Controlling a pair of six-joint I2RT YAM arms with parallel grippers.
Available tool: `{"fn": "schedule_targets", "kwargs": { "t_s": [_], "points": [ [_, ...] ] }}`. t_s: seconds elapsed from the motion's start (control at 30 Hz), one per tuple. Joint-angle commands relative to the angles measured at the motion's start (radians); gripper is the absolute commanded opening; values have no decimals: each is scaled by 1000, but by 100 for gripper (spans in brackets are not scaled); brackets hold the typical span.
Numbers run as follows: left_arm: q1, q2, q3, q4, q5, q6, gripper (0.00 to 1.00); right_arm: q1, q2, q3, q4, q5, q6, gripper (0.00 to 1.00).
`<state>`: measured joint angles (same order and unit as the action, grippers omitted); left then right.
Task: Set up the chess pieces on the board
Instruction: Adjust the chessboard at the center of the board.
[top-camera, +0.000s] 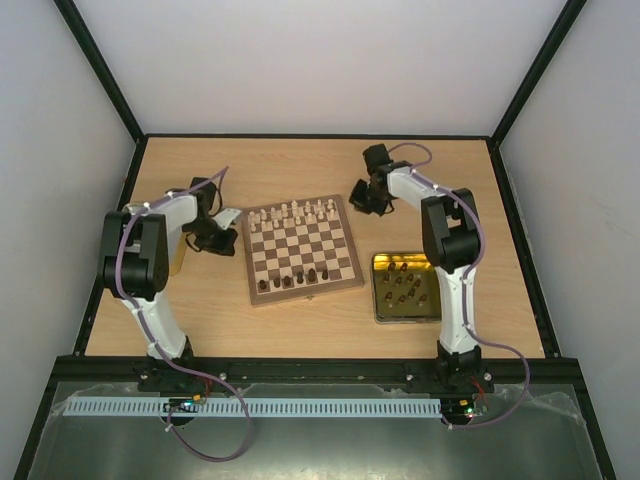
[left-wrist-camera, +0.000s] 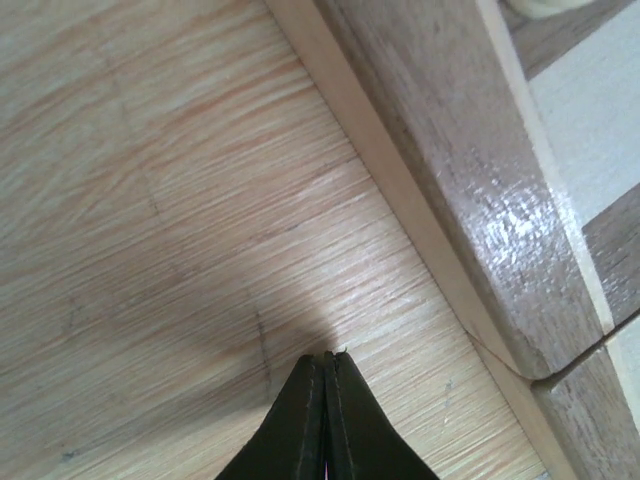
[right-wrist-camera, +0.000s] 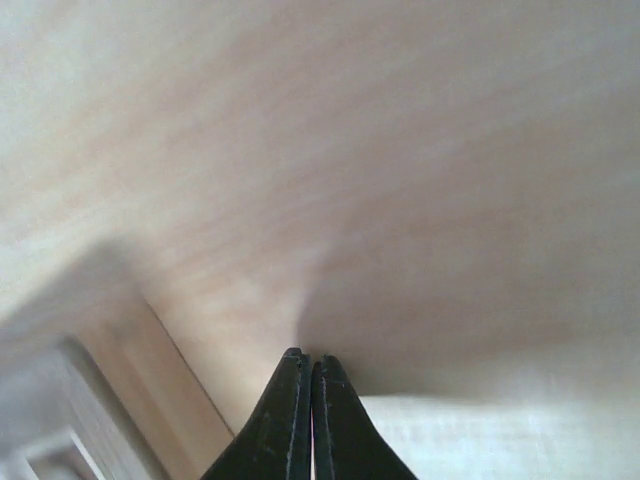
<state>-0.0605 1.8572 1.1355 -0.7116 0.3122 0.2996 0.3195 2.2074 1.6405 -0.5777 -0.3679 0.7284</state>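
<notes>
Left claw (left-wrist-camera: 326, 362) is pinched right together with nothing in it. The tips hang low over bare table (left-wrist-camera: 150, 200), just beside the left edge of the board (left-wrist-camera: 470, 170), and as far as I can see they're not touching it. Right claw (right-wrist-camera: 309, 360) is the same deal: fingers pressed flat against each other, empty, over plain wood off the board's far right corner. Its wrist view is pretty blurry, so I can't tell much more from there.

Going back from the claws, the left arm (top-camera: 135, 255) comes up from its base at the near edge, bends at a high elbow, and the forearm reaches right toward the board. The right arm (top-camera: 448, 235) stands taller, and from its elbow it stretches away and to the left.

The board sits mid-table between the two arms, turned a bit askew. The pale pieces (top-camera: 295, 212) are lined up along its far side, and some dark pieces (top-camera: 295, 280) stand in the near rows. There are more dark ones lying in a shiny gold tray (top-camera: 378, 292) just right of the board, in front of the right arm.

The tabletop is light wood grain. Plain white walls (top-camera: 300, 60) box it in on three sides, with black frame posts (top-camera: 100, 70) running up the corners.
</notes>
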Motion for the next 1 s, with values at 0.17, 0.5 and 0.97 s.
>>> {"fn": "schedule_targets", "kwargs": {
  "t_s": [0.17,0.5,0.97],
  "points": [
    [-4,69,49,-45,40,-20,2,-54,244,254,-113,-9,-18,2],
    [-19,122,62,-91,96,-12,2,-67,338,310,-8,-209,32,2],
    [-35,145,54,-70,71,-33,2,-51,387,289,61,-373,45,2]
  ]
}}
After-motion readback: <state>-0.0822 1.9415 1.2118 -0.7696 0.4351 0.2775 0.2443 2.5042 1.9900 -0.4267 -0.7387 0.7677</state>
